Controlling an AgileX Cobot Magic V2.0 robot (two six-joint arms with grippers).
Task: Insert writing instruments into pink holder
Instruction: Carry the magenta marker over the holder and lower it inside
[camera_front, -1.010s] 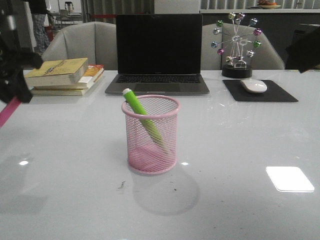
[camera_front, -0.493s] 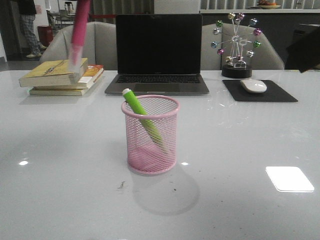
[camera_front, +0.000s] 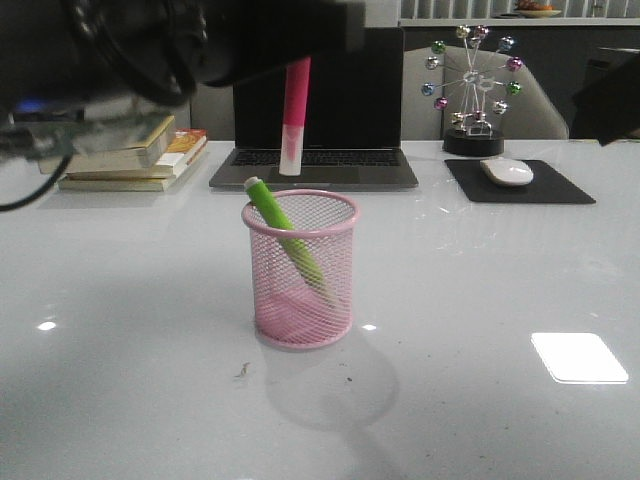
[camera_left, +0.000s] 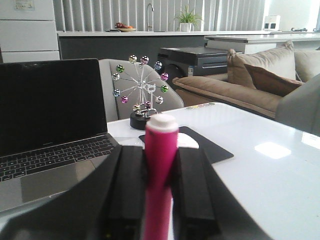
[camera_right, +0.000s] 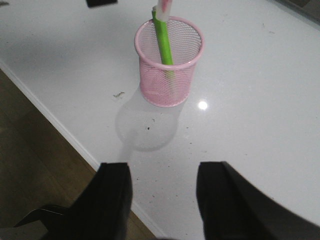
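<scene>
Two markers: one lime green marker (camera_front: 290, 235) and one magenta-pink marker (camera_front: 294, 117), both seen in the front view.
Green marker: inside the pink mesh holder (camera_front: 300, 268), leaning toward the upper left of the frame, pale cap end over the rim; also seen in the right wrist view (camera_right: 163, 40).
Pink marker: hangs upright at upper centre of the front frame, pale end downward, above the holder and clear of its rim; not yet in the cup.
Pink holder: upright on the white table (camera_front: 500, 300), centre of the front frame; in the right wrist view (camera_right: 169, 60) it sits at upper centre with its shadow falling below it.
Left gripper (camera_left: 161, 200): clamped on the pink marker (camera_left: 160, 175), one dark finger (camera_left: 126, 190) pressed on each side of the barrel; the arm fills the upper left of the front frame.
Right gripper (camera_right: 162, 195): fingers (camera_right: 114, 195) parted, nothing between them; bottom of its own wrist frame, well apart from the holder.
Background, front view: laptop (camera_front: 315, 105) at upper centre, stacked books (camera_front: 135, 155) at left, mouse (camera_front: 508, 171) on a black mouse pad (camera_front: 520, 182) at right, wheel-shaped desk ornament (camera_front: 474, 90) at upper right.
Table surface: glossy, with small dark specks (camera_front: 243, 370) below the holder.
</scene>
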